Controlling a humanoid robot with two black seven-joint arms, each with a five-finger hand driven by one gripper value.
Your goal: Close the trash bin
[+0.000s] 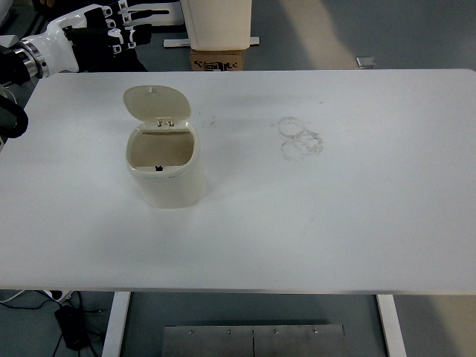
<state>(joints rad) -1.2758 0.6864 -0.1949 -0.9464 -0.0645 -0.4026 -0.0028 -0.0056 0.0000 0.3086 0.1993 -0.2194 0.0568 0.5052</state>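
Observation:
A small cream trash bin (166, 175) stands on the white table (335, 223), left of centre. Its lid (157, 104) is swung open and tilted back behind the bin's mouth, so the empty inside shows. My left hand (111, 37) is at the top left, beyond the table's far edge and well behind the bin, with its fingers spread and holding nothing. My right arm is out of view.
Faint ring marks (300, 137) stain the table right of the bin. A cardboard box (219, 59) and a white cabinet base (216, 26) stand on the floor past the far edge.

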